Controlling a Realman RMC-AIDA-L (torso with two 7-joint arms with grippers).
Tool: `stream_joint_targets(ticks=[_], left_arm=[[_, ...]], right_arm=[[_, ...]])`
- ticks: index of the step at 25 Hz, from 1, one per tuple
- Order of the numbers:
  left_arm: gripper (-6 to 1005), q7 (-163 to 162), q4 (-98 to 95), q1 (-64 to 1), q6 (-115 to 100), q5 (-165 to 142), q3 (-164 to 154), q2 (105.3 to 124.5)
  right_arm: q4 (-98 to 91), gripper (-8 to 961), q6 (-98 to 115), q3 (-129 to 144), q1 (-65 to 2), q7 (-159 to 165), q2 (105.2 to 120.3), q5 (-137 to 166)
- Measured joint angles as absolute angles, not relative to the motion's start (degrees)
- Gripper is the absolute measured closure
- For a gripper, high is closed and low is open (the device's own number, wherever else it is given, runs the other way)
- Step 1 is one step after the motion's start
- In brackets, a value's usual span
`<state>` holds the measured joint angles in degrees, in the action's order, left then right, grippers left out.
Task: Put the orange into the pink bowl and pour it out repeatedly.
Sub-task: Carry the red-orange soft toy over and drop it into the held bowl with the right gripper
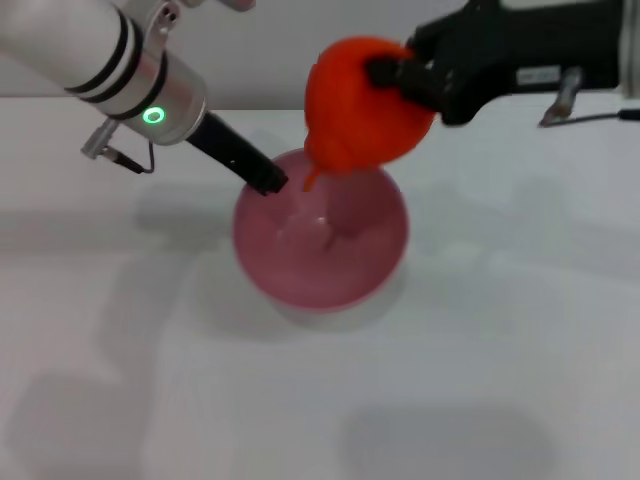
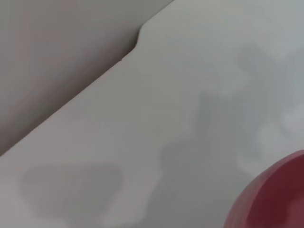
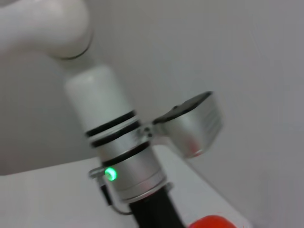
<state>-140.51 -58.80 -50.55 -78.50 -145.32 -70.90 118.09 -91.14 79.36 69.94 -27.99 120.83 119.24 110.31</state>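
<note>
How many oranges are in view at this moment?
1. The orange is held by the right gripper just above the pink bowl; none visible inside the bowl.

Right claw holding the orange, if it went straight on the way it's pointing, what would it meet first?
Probably the pink bowl. The right claw points down-left, holding the orange above the bowl's far rim; depth is unclear, and the left claw is near.
</note>
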Motion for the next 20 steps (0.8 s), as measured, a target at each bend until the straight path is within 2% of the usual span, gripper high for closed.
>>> stream_joint_targets(ticks=[17, 20], left_arm=[[954, -140.5, -58.4, -51.6, -78.7, -145.1, -71.6, 117.97], [954, -140.5, -58.4, -51.6, -78.7, -145.1, -71.7, 117.94]], right_arm=[[-84.5, 887, 78.5, 72.4, -29.6, 119.9, 118.94, 110.1], [-84.2, 756, 78.5, 72.3, -29.6, 120.0, 118.92, 110.1]])
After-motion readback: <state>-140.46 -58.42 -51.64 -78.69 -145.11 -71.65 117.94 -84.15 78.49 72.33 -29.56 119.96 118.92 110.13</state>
